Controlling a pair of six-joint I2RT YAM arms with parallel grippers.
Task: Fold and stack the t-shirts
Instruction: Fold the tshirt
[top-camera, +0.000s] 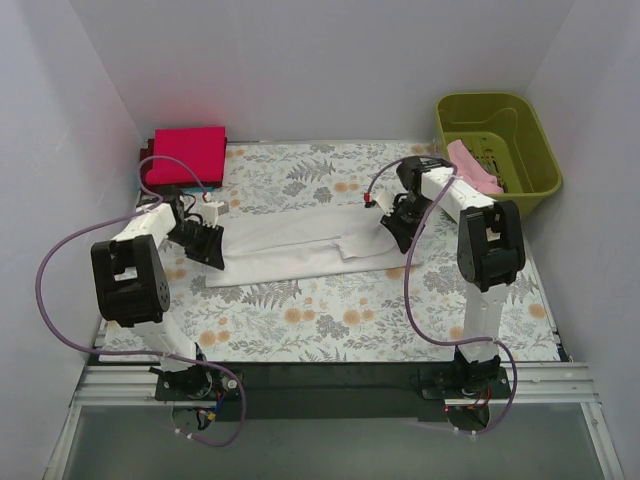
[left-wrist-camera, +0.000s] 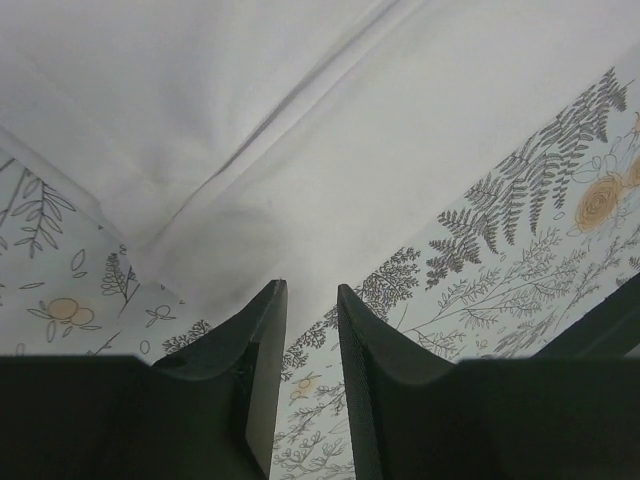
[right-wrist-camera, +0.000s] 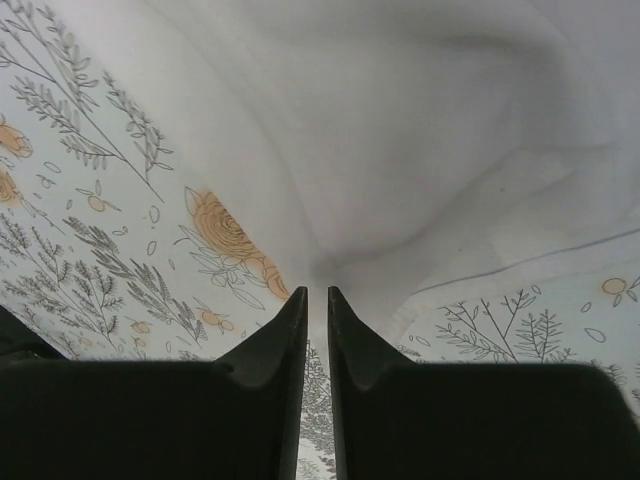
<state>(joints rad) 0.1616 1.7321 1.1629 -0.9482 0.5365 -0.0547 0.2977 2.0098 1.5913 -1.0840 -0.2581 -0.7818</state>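
The white t-shirt (top-camera: 300, 245) lies as a long folded band across the middle of the floral cloth. My left gripper (top-camera: 208, 250) is at its left end. In the left wrist view (left-wrist-camera: 310, 285) the jaws stand a little apart with the shirt's edge (left-wrist-camera: 300, 130) just at their tips and only floral cloth between them. My right gripper (top-camera: 398, 228) is at the shirt's right end. In the right wrist view (right-wrist-camera: 316, 290) it is nearly closed on a puckered edge of the white t-shirt (right-wrist-camera: 430, 130). The crimson t-shirt (top-camera: 187, 153) lies folded at the back left. The pale pink t-shirt (top-camera: 472, 165) lies in the basket.
The olive-green plastic basket (top-camera: 495, 97) stands at the back right corner. The floral tablecloth (top-camera: 330, 310) covers the table, with white walls close on three sides. Purple cables loop beside both arms.
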